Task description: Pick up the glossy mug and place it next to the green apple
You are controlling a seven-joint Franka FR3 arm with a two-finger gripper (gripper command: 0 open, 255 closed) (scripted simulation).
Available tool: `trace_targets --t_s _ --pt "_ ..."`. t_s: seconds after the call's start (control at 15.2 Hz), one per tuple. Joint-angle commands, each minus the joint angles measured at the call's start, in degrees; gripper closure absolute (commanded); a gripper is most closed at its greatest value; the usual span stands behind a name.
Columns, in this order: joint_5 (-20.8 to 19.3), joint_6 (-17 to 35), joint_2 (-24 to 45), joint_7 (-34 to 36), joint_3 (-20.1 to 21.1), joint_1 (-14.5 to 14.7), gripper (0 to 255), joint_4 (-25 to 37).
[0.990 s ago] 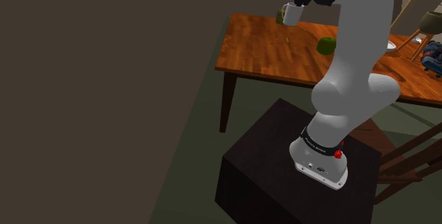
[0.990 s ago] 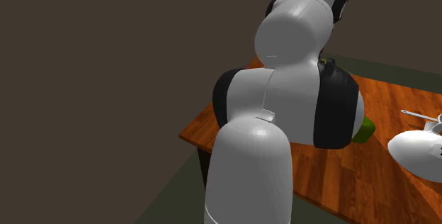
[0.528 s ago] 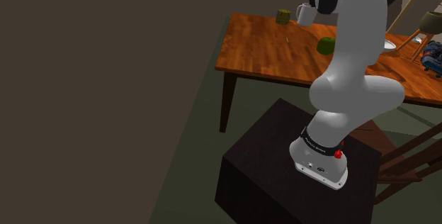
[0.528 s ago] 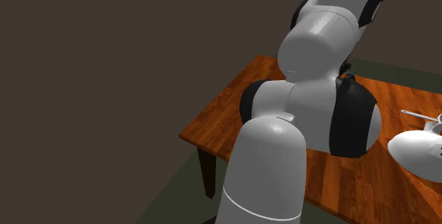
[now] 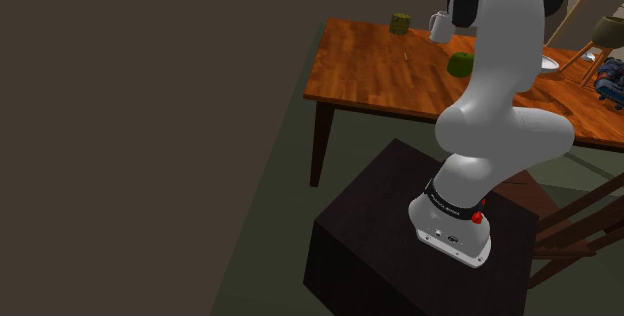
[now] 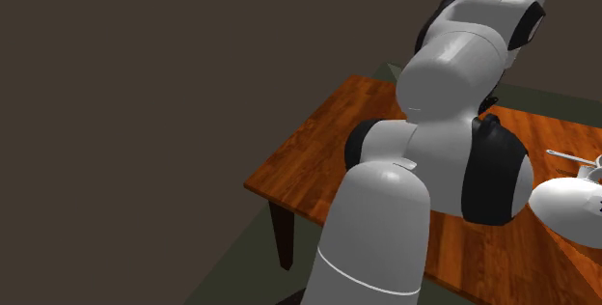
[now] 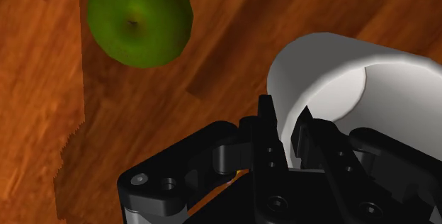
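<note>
A white glossy mug (image 7: pixel 340 81) hangs above the wooden table (image 7: pixel 212 52), tilted, with my gripper (image 7: pixel 287 134) shut on its rim wall, one finger inside and one outside. The green apple (image 7: pixel 139 18) lies on the table a short way off from the mug. In the shoulder view the mug (image 5: pixel 440 26) hovers just beyond the apple (image 5: pixel 461 62) and to its left, next to my white arm. In the second exterior view my arm (image 6: pixel 434 149) covers the far part of the table (image 6: pixel 309 158).
A small olive-green object (image 5: pixel 400 23) stands near the table's back edge. A white bowl (image 5: pixel 549 62) and a blue item (image 5: pixel 610 79) lie further right, a wooden chair (image 5: pixel 580 224) stands by the dark stand (image 5: pixel 390 234). A white rounded dish (image 6: pixel 569 207) sits at the second exterior view's right.
The arm has carried the mug toward the shoulder view's right, away from the olive-green object and closer to the apple. The grip on the mug is unchanged.
</note>
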Motion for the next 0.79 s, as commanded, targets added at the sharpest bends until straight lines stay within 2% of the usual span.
trace_targets --t_s 0.0,0.73 --pt "-0.3 2.4 -1.0 -0.4 -0.3 1.0 255 -3.6" --pt "-0.8 12.5 -3.1 -1.5 -0.6 4.2 255 -16.3"
